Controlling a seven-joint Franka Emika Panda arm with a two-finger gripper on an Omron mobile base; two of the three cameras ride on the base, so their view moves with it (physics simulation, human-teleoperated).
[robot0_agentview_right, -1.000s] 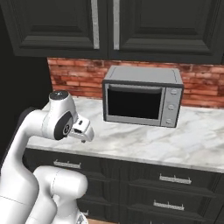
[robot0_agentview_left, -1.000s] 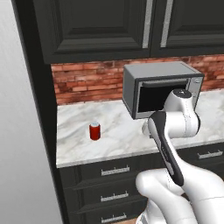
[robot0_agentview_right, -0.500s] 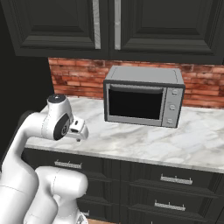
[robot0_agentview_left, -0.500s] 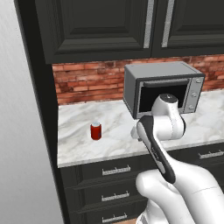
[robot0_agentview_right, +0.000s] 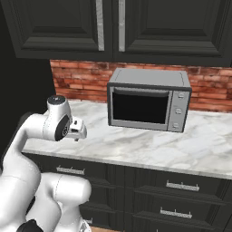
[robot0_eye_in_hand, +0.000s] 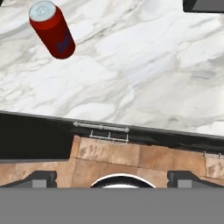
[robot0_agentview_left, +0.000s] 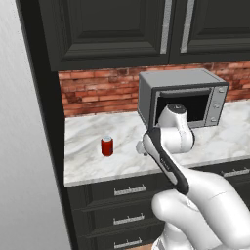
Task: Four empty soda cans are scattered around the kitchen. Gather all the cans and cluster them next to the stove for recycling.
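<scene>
One red soda can (robot0_agentview_left: 107, 146) with a silver top stands upright on the marble counter (robot0_agentview_left: 93, 161), towards its left end. In the hand view the same soda can (robot0_eye_in_hand: 52, 30) sits at the upper left, well away from the fingers. My gripper (robot0_eye_in_hand: 113, 178) is open, its two dark fingertips (robot0_eye_in_hand: 41, 178) far apart with nothing between them. It looks down over the counter's front edge. The hand (robot0_agentview_right: 78, 130) hangs at the counter's front left, to the right of the can in the left base view. The stove is out of view.
A grey microwave (robot0_agentview_right: 147, 104) stands on the counter against the brick wall, right of the arm. Dark upper cabinets (robot0_agentview_left: 112, 29) hang overhead. Drawers (robot0_agentview_right: 181, 186) run below the counter edge. A tall dark panel (robot0_agentview_left: 46, 122) closes the counter's left end.
The arm's wrist has swung left and a little lower, away from the microwave front and towards the can. The can and microwave have not moved. The gripper stays open.
</scene>
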